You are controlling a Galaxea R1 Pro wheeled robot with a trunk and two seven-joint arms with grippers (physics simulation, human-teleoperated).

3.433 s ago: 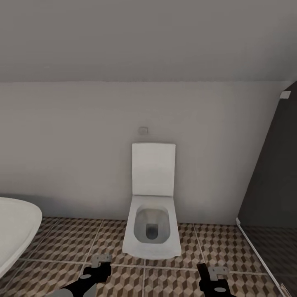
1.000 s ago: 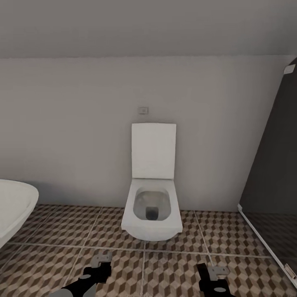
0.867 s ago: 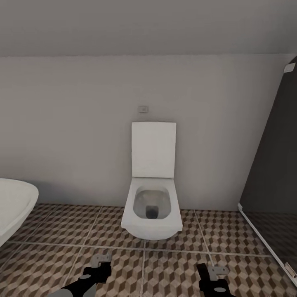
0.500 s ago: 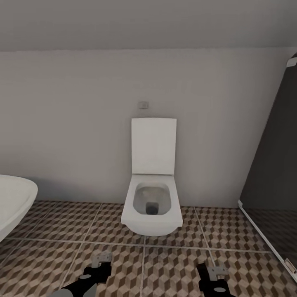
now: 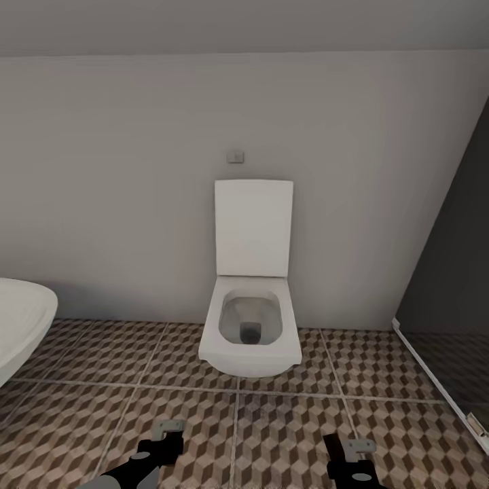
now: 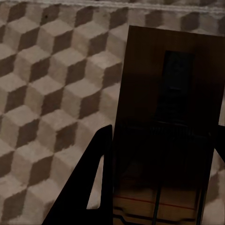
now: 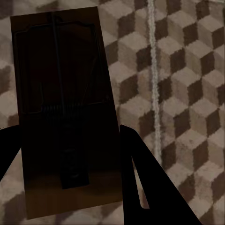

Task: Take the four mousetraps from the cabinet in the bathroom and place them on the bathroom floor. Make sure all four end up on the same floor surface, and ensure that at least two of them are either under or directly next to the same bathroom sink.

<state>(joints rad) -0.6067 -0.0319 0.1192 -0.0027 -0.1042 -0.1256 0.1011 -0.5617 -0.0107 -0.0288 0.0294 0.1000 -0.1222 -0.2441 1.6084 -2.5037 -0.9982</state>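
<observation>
- Where my head camera looks ahead, the bathroom floor [image 5: 102,401] spans the lower frame.
- Toilet [image 5: 250,326], centre, lid raised; sink [image 5: 17,319] rim, far left.
- Left gripper [image 6: 154,187], wrist view: closed around a mousetrap [image 6: 164,117], held above the tiles.
- Right gripper [image 7: 70,159], wrist view: clamping a second mousetrap [image 7: 61,93].

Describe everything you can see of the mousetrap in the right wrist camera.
The mousetrap is a flat rectangular wooden board, dark in shadow, with a dark wire frame and a coiled spring across its middle and a dark bar below that. It sits between the two black fingers of the right pincer, which looks shut on its edges, above the cube-patterned bathroom floor.
</observation>
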